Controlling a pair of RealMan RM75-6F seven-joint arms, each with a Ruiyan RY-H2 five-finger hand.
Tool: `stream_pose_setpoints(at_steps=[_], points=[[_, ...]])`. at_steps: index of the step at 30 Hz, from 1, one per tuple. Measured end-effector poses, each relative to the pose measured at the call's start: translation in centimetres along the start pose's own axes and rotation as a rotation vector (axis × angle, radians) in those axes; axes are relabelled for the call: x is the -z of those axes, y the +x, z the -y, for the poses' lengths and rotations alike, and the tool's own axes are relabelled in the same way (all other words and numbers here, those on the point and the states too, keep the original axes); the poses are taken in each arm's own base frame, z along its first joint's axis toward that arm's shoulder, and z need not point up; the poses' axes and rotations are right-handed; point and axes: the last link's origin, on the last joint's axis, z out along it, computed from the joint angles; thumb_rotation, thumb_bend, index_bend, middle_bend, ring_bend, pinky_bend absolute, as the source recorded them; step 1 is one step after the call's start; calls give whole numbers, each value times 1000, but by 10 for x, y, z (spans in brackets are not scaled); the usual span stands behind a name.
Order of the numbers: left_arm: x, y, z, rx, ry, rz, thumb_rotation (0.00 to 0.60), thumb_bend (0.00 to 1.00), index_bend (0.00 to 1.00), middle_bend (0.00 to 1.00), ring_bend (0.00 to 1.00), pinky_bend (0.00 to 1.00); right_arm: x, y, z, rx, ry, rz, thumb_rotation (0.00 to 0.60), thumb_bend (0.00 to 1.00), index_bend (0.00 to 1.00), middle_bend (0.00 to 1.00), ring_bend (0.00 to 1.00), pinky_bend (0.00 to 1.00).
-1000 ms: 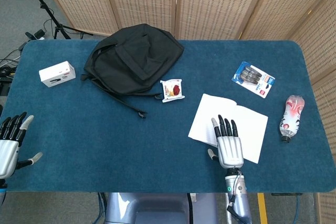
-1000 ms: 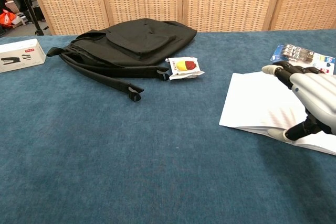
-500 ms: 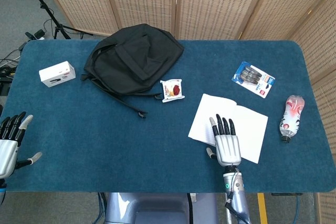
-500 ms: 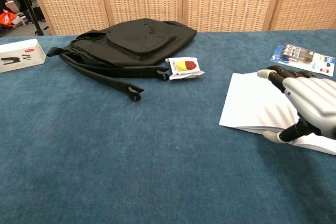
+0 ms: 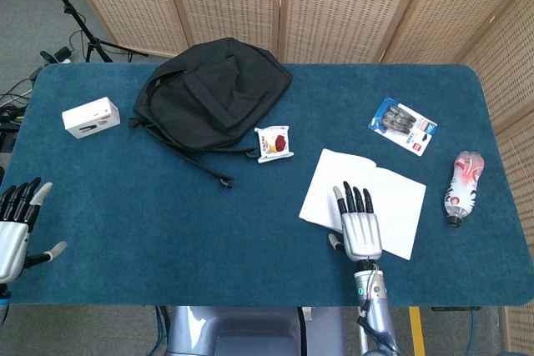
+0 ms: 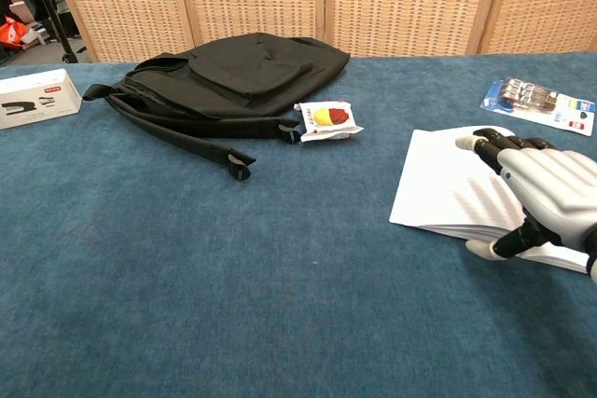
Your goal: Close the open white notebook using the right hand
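White paper notebook lies open under our right robot hand, fingers spread, holding nothing; felt-like blue worktop stretches bare leftward.

No text, brand or number can be read with certainty in either view. Printing is seen on the white box at the table's left, with a small red mark and a picture of a black stapler-like object, but the letters are too small to be made out. Coloured labels are also borne by the snack packet, the blister pack and the bottle, and none of them can be deciphered.
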Motion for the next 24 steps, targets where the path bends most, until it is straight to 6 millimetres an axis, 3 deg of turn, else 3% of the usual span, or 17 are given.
stream_pose_setpoints(at_steps=[24], points=[[0,0,0,-2,1,1,552,67,0,0,0,0,-14,-10,-1,-19,-8,23,600,260,0,0,0,0]])
